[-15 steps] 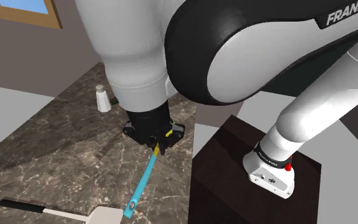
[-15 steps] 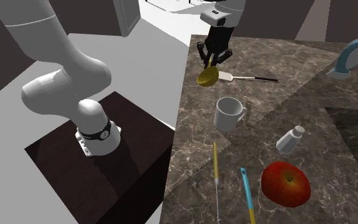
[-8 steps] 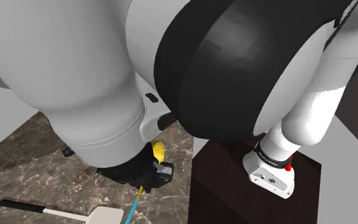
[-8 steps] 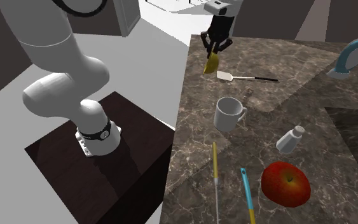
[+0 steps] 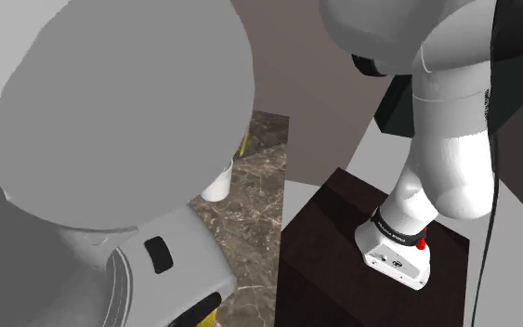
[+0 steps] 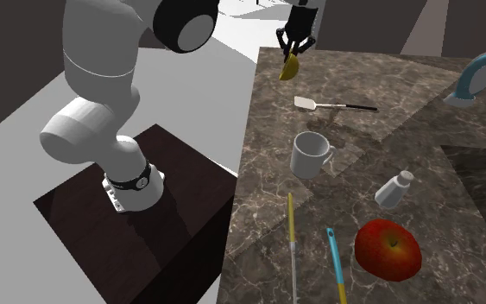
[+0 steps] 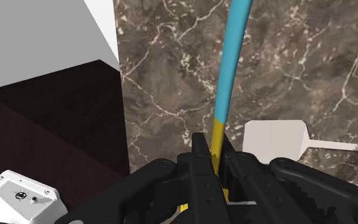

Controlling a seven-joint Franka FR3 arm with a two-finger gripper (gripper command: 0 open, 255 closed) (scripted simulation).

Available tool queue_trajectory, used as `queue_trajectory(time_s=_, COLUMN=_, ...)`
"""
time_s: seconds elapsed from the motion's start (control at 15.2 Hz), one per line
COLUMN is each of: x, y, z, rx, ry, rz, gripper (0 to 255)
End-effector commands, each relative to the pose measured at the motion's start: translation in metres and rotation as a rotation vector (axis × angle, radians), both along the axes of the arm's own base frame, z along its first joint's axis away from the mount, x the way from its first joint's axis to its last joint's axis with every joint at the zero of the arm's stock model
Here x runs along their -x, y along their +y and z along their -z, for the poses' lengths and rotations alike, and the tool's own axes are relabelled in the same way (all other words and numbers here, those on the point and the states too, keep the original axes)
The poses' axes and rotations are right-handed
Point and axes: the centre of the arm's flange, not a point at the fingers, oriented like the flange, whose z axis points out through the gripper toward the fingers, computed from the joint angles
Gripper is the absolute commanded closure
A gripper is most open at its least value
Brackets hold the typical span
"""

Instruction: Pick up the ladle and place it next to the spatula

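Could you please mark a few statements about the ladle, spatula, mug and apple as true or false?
1. The gripper is shut on the ladle. True.
2. The mug stands upright. True.
3. The spatula rests inside the mug. False: the spatula lies flat on the marble counter, apart from the mug.
4. The apple is green. False: it is red.
5. The ladle's handle is blue. True.

White rounded arm (image 6: 94,52), black joints (image 6: 185,19), white base (image 5: 394,258) with red button (image 5: 422,243), black jaws
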Motion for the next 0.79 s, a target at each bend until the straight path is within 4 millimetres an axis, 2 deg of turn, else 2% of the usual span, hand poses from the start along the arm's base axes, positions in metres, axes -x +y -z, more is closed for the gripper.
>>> queue_trajectory(time_s=0.0, x=0.007, y=0.010, z=0.006, rx=0.002, ry=-0.001, rz=0.001, gripper=255)
queue_trajectory(time_s=0.73, x=0.007, y=0.010, z=0.064, rx=0.002, ry=-0.001, rz=0.001, gripper=255)
